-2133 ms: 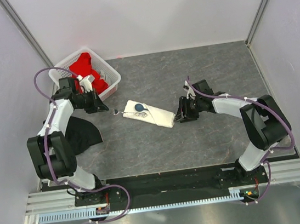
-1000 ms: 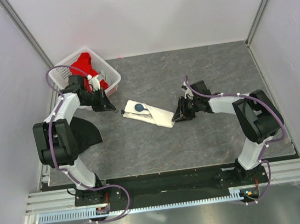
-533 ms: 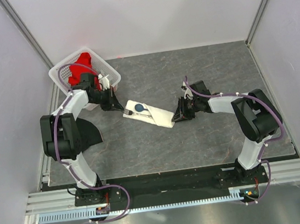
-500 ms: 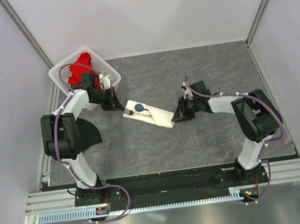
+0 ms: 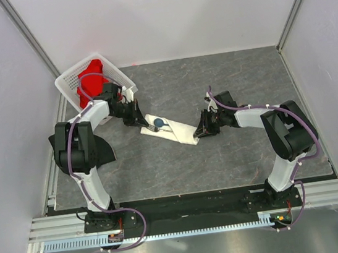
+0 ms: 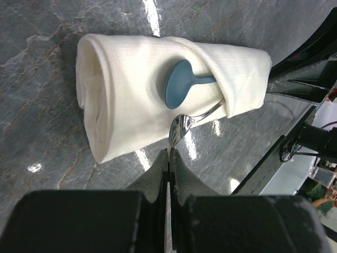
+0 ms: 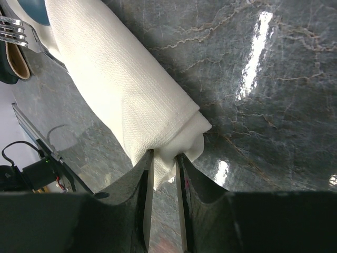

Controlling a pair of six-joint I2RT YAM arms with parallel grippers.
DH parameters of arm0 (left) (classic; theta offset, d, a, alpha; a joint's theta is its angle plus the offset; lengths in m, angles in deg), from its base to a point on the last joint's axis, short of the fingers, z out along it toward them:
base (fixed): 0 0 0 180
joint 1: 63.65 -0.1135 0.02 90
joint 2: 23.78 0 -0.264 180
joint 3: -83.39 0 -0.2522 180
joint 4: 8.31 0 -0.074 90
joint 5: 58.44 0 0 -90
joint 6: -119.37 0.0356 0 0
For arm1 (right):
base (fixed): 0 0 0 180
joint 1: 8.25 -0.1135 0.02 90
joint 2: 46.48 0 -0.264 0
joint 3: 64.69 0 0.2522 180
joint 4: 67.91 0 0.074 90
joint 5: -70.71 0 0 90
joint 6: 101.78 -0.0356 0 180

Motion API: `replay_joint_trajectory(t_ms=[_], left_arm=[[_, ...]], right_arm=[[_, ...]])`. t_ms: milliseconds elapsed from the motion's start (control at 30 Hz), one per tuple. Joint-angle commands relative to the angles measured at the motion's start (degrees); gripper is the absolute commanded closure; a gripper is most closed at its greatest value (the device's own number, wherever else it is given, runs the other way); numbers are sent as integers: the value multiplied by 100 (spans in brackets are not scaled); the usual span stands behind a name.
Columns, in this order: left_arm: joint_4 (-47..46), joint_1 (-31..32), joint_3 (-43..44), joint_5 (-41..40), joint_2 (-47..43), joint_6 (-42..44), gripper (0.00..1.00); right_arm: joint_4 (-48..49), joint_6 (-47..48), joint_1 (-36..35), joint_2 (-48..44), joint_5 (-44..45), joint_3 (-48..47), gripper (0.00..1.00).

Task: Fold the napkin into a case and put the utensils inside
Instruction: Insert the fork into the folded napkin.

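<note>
While anchored against sliding, cream-white folded fabric case (image 5: 179, 134): end pinched by right gripper (image 7: 164, 155).
Left gripper (image 6: 169, 155): pressed closed, likely pushing thin silver metal fork (image 6: 179, 126) inward.

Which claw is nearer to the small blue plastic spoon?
Left. The left claw sits close beside the small blue plastic spoon; the right claw pinches the far end of the cream-white folded fabric napkin.

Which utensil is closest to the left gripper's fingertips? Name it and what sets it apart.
The silver fork: its head pokes out of the napkin right at the left gripper; the blue spoon lies farther off, on the napkin.
</note>
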Motion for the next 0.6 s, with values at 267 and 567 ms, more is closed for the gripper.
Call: replay_joint_trajectory(t_ms=[267, 567], left_arm=[[-209, 366, 400, 304, 299, -370, 98], [-235, 480, 426, 348, 457, -414, 98]], right_arm=[[202, -10, -8, 15, -84, -162, 71], [211, -1, -8, 24, -84, -162, 71]])
